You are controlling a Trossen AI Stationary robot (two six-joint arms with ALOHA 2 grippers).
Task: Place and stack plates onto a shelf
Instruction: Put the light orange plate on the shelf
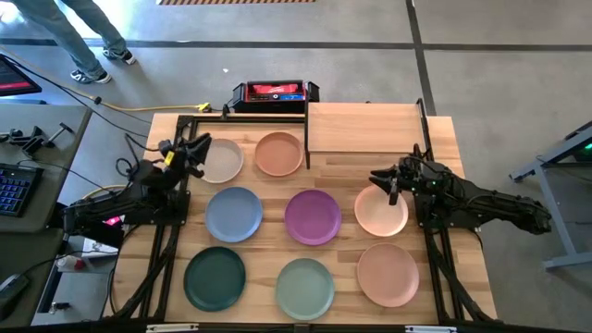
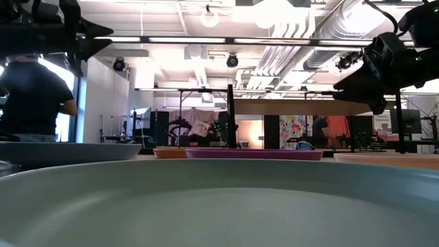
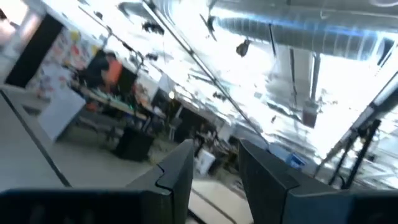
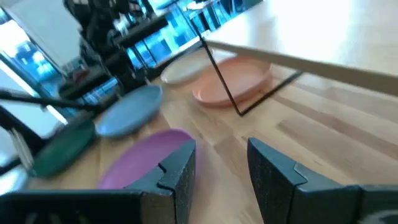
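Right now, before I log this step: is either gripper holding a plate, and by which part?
Nothing is held. The left gripper and right gripper both stand open and empty.

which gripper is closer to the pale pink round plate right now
Right. The right gripper, open, hovers at the far rim of the pale pink round plate. The left gripper, open too, sits across the table by the cream round plate.

We are finding no text, label, brand or number that can be read. The red panel on the black box (image 1: 275, 92) beyond the table's far edge is showing pale marks, too small to read.
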